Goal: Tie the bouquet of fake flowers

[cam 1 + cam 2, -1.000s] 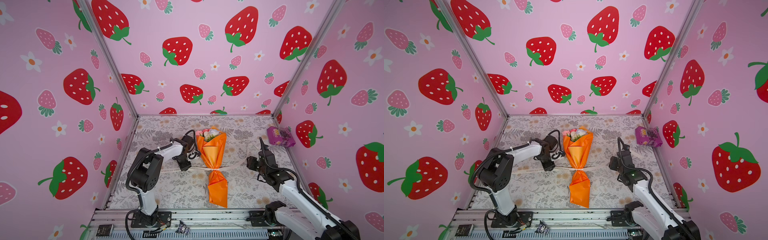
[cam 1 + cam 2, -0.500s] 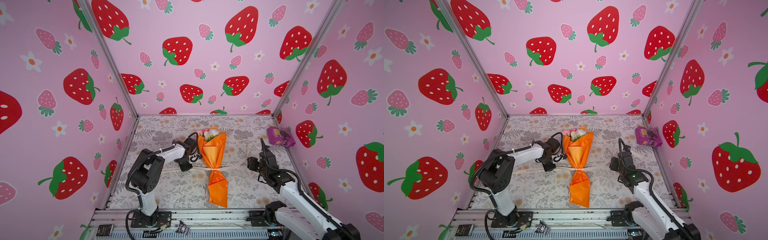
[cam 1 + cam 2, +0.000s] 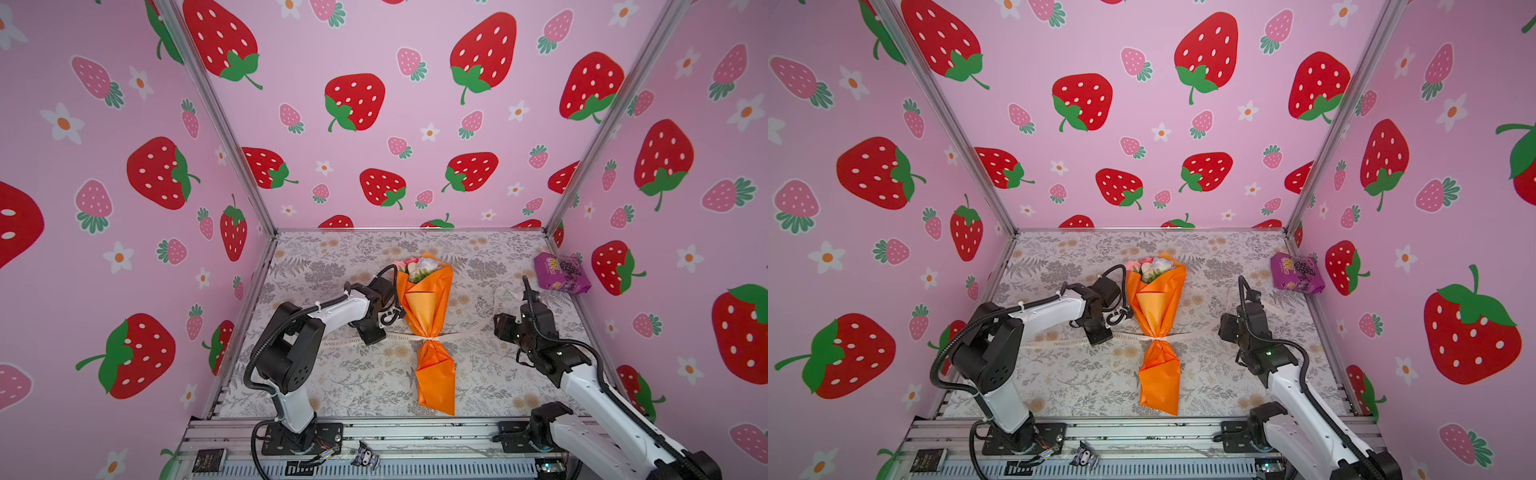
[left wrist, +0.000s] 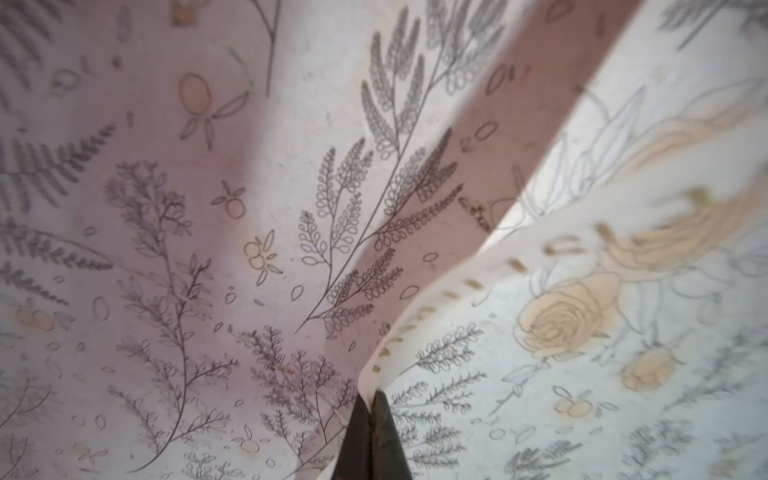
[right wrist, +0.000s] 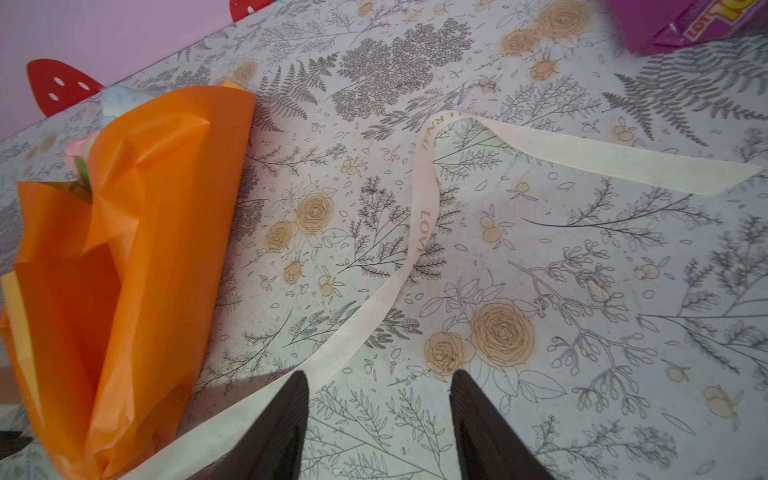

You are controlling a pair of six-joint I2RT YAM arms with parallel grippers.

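The bouquet of fake flowers lies mid-table in orange paper, blooms toward the back wall, pinched at the waist by a cream ribbon. My left gripper points down just left of the waist. In the left wrist view it is shut on the ribbon, which rises out of the jaws. My right gripper stands open to the right, holding nothing. The ribbon's right tail runs past one finger, beside the bouquet.
A purple snack packet leans in the back right corner. The floral tablecloth covers the floor. Pink strawberry walls close in three sides, and a metal rail runs along the front.
My left gripper has shifted slightly toward the bouquet's waist and closed on the ribbon. The right arm and the bouquet have stayed put.
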